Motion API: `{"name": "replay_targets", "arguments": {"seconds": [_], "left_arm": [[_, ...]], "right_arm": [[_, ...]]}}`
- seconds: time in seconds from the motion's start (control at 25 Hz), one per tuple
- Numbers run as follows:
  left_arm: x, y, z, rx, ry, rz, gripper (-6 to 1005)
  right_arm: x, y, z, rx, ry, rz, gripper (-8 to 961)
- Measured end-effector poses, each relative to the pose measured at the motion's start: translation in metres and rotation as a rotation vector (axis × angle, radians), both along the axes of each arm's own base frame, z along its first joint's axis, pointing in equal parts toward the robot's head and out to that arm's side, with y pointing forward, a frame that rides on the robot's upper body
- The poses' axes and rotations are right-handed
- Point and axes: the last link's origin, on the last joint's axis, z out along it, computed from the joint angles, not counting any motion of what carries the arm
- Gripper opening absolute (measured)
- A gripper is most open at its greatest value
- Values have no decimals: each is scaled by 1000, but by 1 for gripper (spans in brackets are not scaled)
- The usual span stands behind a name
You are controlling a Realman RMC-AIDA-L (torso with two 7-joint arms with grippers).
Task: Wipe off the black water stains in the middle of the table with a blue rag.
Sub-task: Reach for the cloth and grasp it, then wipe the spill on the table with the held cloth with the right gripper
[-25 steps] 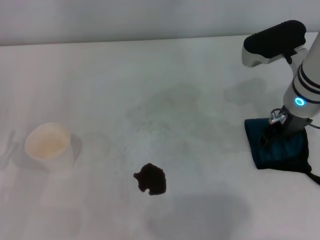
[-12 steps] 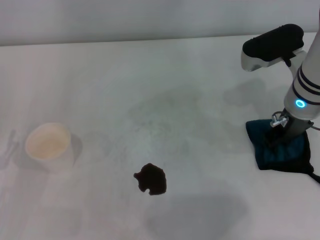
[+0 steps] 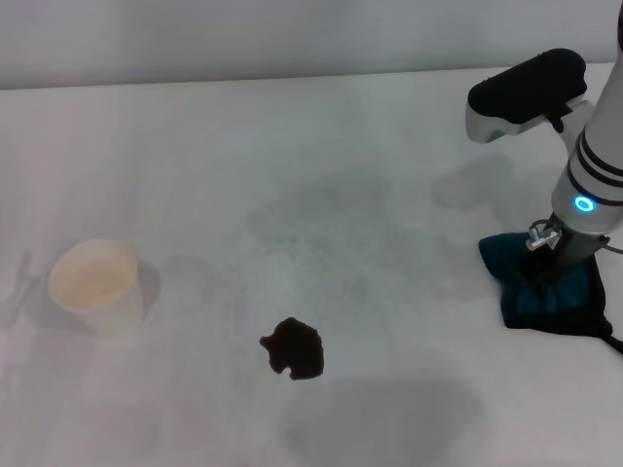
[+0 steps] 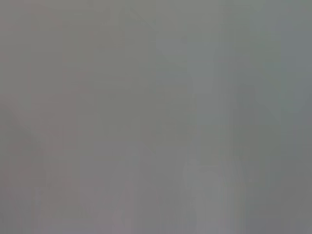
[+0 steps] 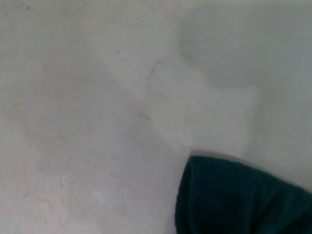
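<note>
- Standing at far left: white paper cup (image 3: 93, 280), well apart from the stain; risk of tipping on an overlong wipe.
- Lying at centre front of the table (image 3: 321, 146): black water stains (image 3: 293, 347), untouched; smearing likely under light pressure.
- Resting at right: blue rag (image 3: 541, 287) beneath right gripper (image 3: 542, 265); fingers are closing on it, so slipping or bunching possible.
- Left gripper: not visible.
</note>
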Motion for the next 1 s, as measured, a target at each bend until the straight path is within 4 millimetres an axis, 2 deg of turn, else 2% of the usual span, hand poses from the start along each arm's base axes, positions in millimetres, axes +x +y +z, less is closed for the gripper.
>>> {"name": "replay_targets", "arguments": {"seconds": [0.04, 0.24, 0.36, 0.72, 1.0], "left_arm": [[0, 0, 0, 0, -1, 0, 888], [0, 0, -1, -1, -2, 0, 888], [1, 0, -2, -1, -5, 0, 887], [3, 3, -1, -1, -2, -8, 887], [4, 6, -1, -1, 0, -14, 887]], "right_arm": [[0, 0, 0, -3, 0, 2, 206], [0, 0, -2, -8, 5, 10, 97], [-8, 0, -6, -15, 25, 36, 77], [-59, -7, -30, -89, 142, 186, 55], [-102, -23, -78, -227, 269, 296, 54]]}}
